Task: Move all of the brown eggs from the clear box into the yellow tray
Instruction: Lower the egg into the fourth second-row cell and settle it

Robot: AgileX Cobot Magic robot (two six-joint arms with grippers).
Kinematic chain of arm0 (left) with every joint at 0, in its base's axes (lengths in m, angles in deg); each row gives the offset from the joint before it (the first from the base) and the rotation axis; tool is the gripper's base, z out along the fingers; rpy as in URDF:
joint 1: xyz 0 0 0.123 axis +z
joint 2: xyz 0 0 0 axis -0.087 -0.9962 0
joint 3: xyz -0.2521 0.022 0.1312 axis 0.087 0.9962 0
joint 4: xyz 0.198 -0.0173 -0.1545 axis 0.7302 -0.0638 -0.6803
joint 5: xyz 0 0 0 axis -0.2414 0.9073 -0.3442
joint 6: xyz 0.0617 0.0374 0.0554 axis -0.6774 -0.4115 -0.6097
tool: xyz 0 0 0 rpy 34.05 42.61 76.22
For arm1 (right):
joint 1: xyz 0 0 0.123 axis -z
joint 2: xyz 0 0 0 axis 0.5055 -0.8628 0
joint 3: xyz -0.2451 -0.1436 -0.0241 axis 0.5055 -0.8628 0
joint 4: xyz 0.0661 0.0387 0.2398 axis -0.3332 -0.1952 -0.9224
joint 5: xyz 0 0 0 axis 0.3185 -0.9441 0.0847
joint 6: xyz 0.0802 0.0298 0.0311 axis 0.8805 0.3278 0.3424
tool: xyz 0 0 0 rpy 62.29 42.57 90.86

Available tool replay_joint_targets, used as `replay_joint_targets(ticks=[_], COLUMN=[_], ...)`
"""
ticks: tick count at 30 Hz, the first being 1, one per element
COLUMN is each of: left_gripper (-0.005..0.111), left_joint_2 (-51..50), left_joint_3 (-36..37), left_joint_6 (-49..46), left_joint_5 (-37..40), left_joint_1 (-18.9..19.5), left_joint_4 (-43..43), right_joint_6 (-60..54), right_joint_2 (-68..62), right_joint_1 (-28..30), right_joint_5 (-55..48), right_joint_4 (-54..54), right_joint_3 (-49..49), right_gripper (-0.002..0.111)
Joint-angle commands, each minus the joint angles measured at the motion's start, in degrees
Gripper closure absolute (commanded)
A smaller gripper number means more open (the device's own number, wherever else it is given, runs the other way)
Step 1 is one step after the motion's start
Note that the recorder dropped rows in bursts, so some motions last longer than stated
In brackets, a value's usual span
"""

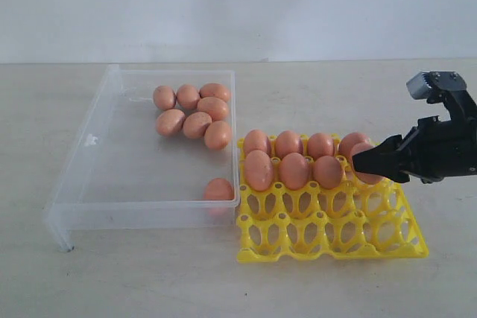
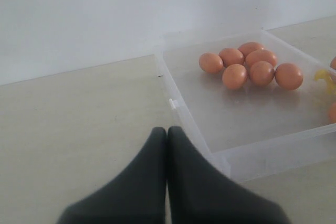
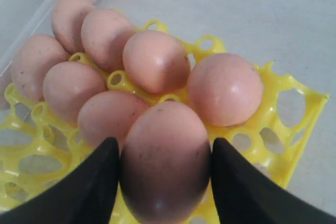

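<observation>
- Right gripper [image 1: 361, 161] grasps an egg [image 3: 165, 156] between its jaws, low over the last second-row cup at the tray's [image 1: 335, 248] right edge.
- Seven eggs [image 1: 294, 170] sit in the tray: the back row is full, three are in the second row, and the two front rows are bare.
- Eight are left in the box [image 1: 74, 176]: seven clustered [image 1: 197, 124] in its back right corner, one [image 1: 218, 189] alone in the front right corner.
- Left gripper [image 2: 167, 132], clenched and empty, hangs over the worktop just outside the box.
- By the count, the job looks about half done.
</observation>
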Motion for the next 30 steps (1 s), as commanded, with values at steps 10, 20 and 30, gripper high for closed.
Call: replay_joint_targets(ticks=[10,20,30], left_gripper=[0.111,0.111,0.111], left_joint_2=[0.10,0.10,0.10], left_joint_3=[0.18,0.18,0.18], left_joint_6=[0.52,0.52,0.52], left_joint_5=[-0.96,-0.96,-0.96], left_joint_1=[-0.11,-0.11,-0.11], left_joint_4=[-0.41,-0.41,-0.41], right_joint_6=[-3.73,-8.92,-15.81], right_joint_2=[-0.01,-0.01,-0.12], right_joint_1=[0.38,0.38,0.38], right_joint_5=[0.60,-0.21,1.09], right_joint_4=[-0.41,-0.84,-4.74], right_joint_3=[0.00,0.10,0.10], right_gripper=[0.108,0.108,0.108])
